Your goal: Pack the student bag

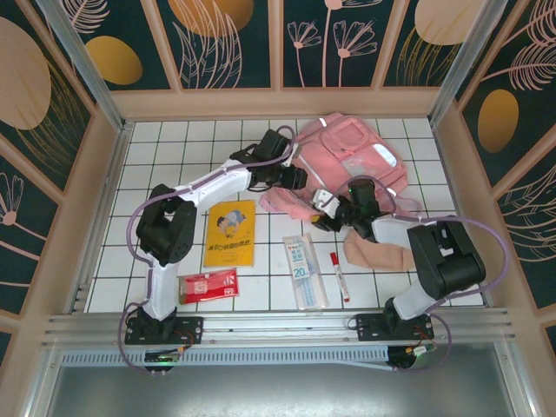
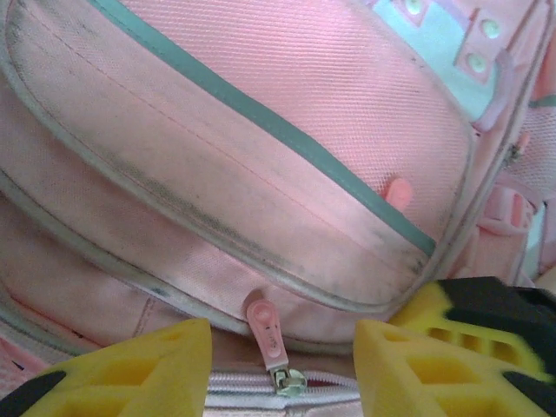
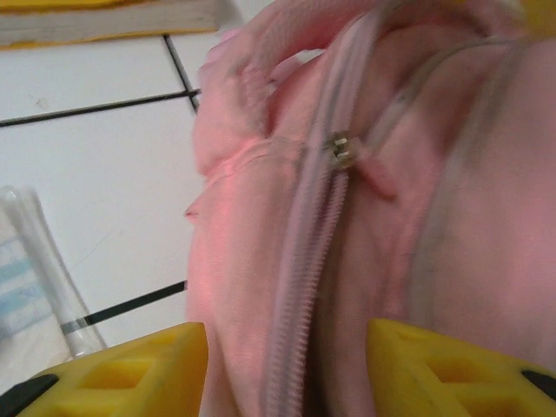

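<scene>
The student bag, a soft pink backpack with silvery strips, lies at the back right of the tiled table. My left gripper is at the bag's left edge, and my right gripper is at its near lower edge. In the left wrist view, the left gripper stands open, with a pink zip pull and its metal slider between the yellow fingers, untouched. In the right wrist view, the right gripper is open astride a fold of the bag and its zipper. The slider sits further up.
A yellow book, a red packet, a clear pack with a ruler and a red marker lie on the near tiles. A beige-pink pouch lies under the right arm. Wooden walls ring the table.
</scene>
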Motion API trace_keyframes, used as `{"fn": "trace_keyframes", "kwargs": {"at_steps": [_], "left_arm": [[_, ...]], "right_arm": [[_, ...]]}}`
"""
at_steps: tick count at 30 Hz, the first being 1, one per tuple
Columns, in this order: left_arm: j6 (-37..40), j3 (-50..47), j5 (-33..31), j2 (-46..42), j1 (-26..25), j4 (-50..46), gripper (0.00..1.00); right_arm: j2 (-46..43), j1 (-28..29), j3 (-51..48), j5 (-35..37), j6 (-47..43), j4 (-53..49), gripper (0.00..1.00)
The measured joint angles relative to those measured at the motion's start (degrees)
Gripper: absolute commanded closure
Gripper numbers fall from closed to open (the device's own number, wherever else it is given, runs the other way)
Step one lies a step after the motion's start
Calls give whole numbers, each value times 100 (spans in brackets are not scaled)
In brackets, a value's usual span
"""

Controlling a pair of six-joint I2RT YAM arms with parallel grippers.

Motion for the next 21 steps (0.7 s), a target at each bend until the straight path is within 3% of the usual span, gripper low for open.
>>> {"fn": "trace_keyframes", "kwargs": {"at_steps": [6, 11, 15, 21], "left_arm": [[-96, 761, -470, 708, -308, -774, 54], [-192, 1355, -929, 1246, -474, -1386, 56], [-306, 1742, -1165, 1462, -505, -1777, 61], [-455, 1950, -1504, 1648, -511, -2087, 78]], "right_arm": [[-844, -575, -339, -7, 577, 778, 48], [-1080, -649, -343, -37, 647, 966, 48], [-1049, -608, -343, -61, 605, 918, 48], [-1029, -557, -343, -59, 533, 907, 48]]}}
